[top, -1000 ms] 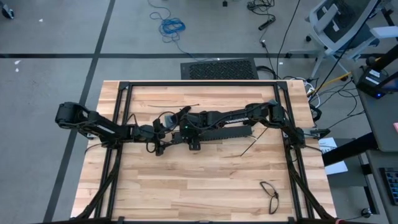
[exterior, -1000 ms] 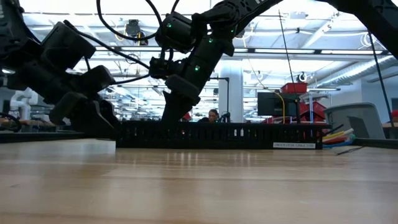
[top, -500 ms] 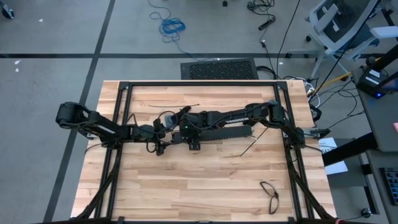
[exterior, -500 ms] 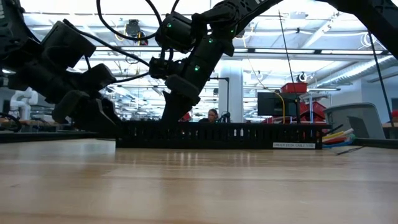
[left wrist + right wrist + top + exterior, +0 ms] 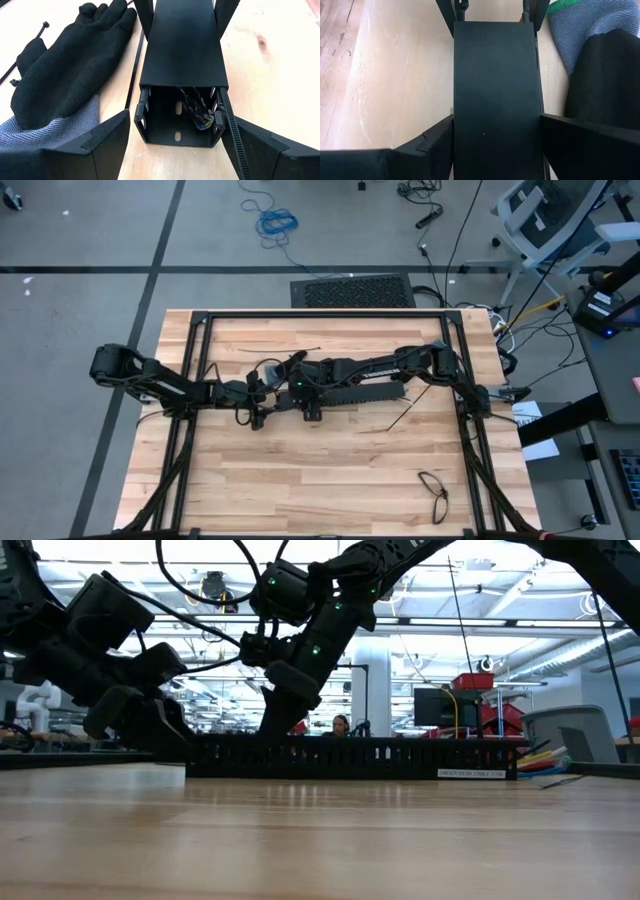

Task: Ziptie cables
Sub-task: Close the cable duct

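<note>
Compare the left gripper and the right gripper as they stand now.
The left gripper sits at the open end of the black duct, where the cables show inside. The right gripper sits over its closed lid.
A zip tie runs past the left gripper; none shows by the right gripper.
Both are lined up on the same duct.

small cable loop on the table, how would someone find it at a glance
Start at the wooden table in the high view and go to the corner nearest the right arm's base. The small cable loop lies there alone on bare wood, a thin dark ring, unlike the straight black strip further in.
</note>
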Tool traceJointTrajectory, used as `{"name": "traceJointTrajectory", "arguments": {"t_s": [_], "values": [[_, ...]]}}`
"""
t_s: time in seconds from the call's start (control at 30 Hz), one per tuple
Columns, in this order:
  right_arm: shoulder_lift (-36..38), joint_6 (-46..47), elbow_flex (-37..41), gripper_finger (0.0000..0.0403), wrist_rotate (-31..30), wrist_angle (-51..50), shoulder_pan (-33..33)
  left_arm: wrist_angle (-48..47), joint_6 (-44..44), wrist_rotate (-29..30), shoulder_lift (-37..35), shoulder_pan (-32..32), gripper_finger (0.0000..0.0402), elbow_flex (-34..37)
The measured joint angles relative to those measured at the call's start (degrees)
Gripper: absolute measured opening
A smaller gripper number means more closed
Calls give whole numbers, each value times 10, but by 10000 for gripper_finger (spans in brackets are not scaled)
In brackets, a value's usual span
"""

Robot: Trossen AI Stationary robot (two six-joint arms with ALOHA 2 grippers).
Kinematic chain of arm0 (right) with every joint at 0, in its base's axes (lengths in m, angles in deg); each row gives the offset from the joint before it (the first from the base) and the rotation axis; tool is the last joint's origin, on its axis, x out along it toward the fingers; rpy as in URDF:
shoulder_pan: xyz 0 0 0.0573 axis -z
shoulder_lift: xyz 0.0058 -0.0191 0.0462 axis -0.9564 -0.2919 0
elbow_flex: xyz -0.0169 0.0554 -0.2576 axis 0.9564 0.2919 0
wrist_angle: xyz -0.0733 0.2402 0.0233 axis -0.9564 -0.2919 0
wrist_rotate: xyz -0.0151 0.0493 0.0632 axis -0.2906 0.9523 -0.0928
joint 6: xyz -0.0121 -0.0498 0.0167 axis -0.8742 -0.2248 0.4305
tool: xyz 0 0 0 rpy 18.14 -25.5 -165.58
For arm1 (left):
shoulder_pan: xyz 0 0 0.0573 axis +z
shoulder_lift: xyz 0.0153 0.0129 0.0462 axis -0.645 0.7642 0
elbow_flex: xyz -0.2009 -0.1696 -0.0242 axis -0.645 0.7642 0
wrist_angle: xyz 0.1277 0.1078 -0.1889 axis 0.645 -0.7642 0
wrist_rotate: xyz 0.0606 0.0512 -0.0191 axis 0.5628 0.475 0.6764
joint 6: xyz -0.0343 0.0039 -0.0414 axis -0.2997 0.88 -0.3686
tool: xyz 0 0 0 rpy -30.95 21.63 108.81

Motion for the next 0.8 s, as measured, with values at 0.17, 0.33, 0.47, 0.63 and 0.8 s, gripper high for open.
{"name": "traceJointTrajectory", "arguments": {"t_s": [0.17,0.33,0.47,0.63,0.8], "values": [[0,0,0,242,0,8,0,0,0,0,0,0,296,0],[0,0,0,242,2,24,-1,0,1,0,0,0,290,0],[0,0,0,242,1,25,-1,-1,1,0,0,0,266,0],[0,0,0,242,1,23,-1,0,1,0,0,0,231,0],[0,0,-1,242,1,21,-1,0,1,0,0,0,223,0]]}}
